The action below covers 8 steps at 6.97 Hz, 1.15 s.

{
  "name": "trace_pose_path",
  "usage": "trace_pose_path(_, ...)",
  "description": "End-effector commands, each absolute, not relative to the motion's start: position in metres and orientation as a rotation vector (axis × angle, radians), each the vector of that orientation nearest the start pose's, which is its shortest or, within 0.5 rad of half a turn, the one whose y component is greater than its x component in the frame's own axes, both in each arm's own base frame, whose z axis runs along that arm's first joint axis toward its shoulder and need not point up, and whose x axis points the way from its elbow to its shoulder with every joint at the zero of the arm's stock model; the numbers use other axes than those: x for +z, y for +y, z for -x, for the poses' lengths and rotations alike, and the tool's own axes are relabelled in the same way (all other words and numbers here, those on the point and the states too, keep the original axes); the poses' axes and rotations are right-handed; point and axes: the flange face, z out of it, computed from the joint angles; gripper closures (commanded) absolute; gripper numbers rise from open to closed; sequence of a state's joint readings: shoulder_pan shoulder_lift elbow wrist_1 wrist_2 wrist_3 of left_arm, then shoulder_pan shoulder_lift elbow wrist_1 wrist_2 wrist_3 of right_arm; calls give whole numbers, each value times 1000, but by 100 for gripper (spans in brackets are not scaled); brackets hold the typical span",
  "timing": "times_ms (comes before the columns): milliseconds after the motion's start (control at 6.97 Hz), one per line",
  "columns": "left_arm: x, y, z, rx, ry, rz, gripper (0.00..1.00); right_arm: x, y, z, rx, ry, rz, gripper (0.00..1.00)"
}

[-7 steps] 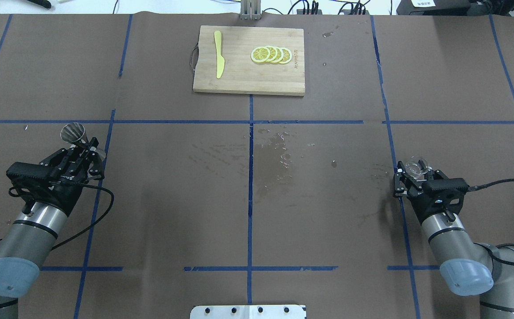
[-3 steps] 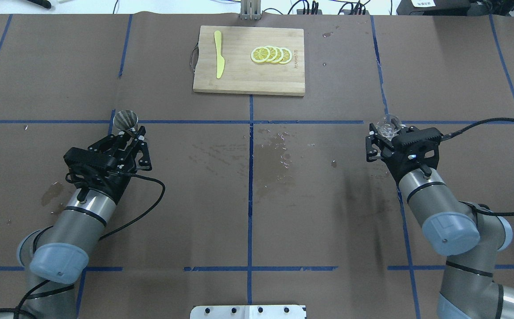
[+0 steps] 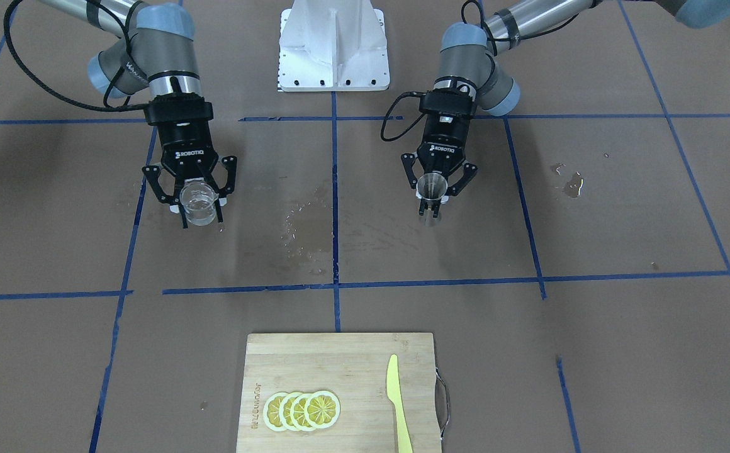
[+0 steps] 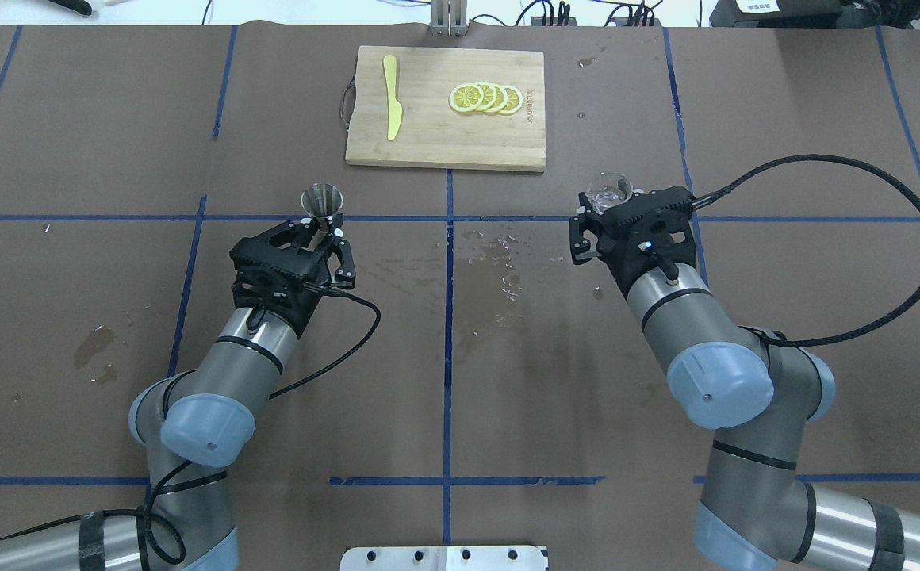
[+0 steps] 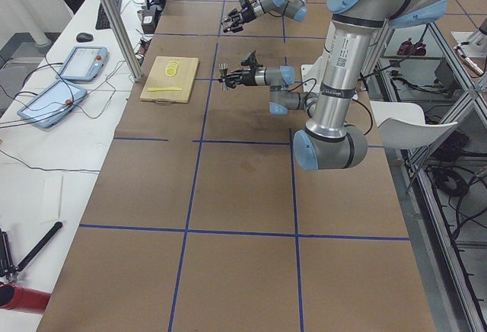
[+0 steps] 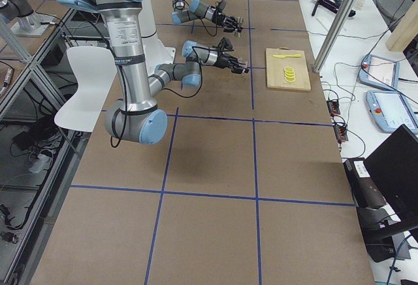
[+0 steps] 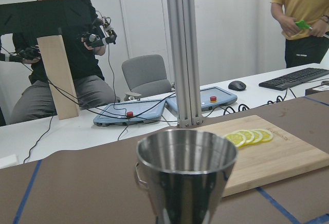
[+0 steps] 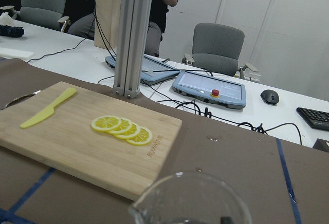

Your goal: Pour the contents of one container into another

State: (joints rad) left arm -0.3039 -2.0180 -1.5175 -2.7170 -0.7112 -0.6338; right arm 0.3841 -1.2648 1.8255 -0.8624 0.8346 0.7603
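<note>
**Stage of the task: both vessels grasped, pour not yet begun.** The left hand (image 4: pixel 319 231) is clenched on the narrow waist of the steel jigger (image 4: pixel 323 198). The jigger is upright, its open cone uppermost. The right hand (image 3: pixel 201 217) is clenched around the clear glass cup (image 3: pixel 198 200), which is also upright. Shadows cast on the brown surface (image 4: pixel 460 381) suggest that both vessels are held clear of it.

The two vessels are well apart, one on either side of the central blue tape line. In the left wrist view the jigger's bowl (image 7: pixel 186 154) shows no liquid near its rim; its depth is hidden. In the right wrist view only the cup's rim and pouring lip (image 8: pixel 190 201) appear, so how full the cup is cannot be told.

Wet marks (image 4: pixel 500 270) lie on the surface between the arms. At the far edge a cutting board (image 4: pixel 444 147) carries lemon slices (image 4: pixel 485 97) and a yellow knife (image 4: pixel 391 107), none of which is involved.

Judged complete: pick-up of both vessels. Judged outstanding: bringing the cup's lip over the jigger's mouth, then tilting the cup.
</note>
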Motion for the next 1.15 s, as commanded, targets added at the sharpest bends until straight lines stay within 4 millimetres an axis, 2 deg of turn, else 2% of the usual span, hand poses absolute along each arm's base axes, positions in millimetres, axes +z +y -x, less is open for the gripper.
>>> trace_pose_path(0, 254, -398, -583, -136, 790, -1345, 100, 198, -385, 445, 49, -578, -1158, 87)
trace_pose_path(143, 246, -394, -592, -136, 808, -1342, 100, 177, -386, 452, 35, -558, -1148, 87)
trace_pose_path(430, 241, -370, -608, -113, 845, -1328, 100, 151, -388, 461, -15, -494, -1129, 87)
trace_pose_path(717, 239, -350, -615, -128, 911, -1314, 100, 132, -391, 466, -96, -426, -1129, 88)
trace_pose_path(1004, 227, -348, -618, -141, 935, -1312, 100, 122, -393, 469, -160, -355, -1116, 88)
